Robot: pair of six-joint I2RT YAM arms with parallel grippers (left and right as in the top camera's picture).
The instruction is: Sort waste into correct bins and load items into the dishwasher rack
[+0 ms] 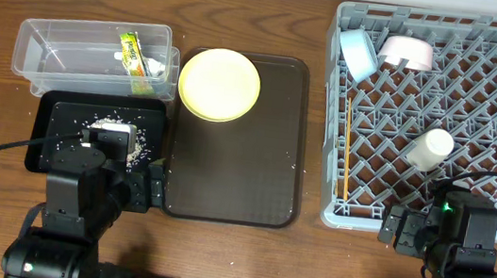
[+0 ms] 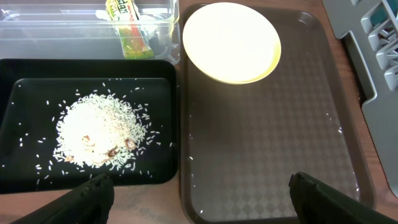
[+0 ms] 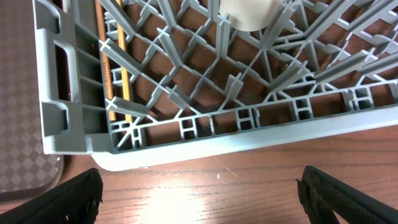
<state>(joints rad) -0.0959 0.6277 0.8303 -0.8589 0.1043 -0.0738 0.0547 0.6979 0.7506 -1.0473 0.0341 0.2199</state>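
Rice (image 2: 99, 134) in black tray (image 2: 25, 81); plate (image 2: 231, 40) on brown tray (image 2: 267, 155)

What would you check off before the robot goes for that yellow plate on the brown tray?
1. Yellow plate lies bare on the brown tray, with nothing on top of it: ok.
2. Left claw is open and empty: ok.
3. Right claw is open and empty, near the rack: ok.
4. Waste is sorted, with the rice in the black tray and the wrapper in the clear tub: ok, though a few stray grains lie on the brown tray.
5. The rack has bare pegs in its middle for the plate: ok.
6. The flat plate's rim offers a good grip: cannot tell.
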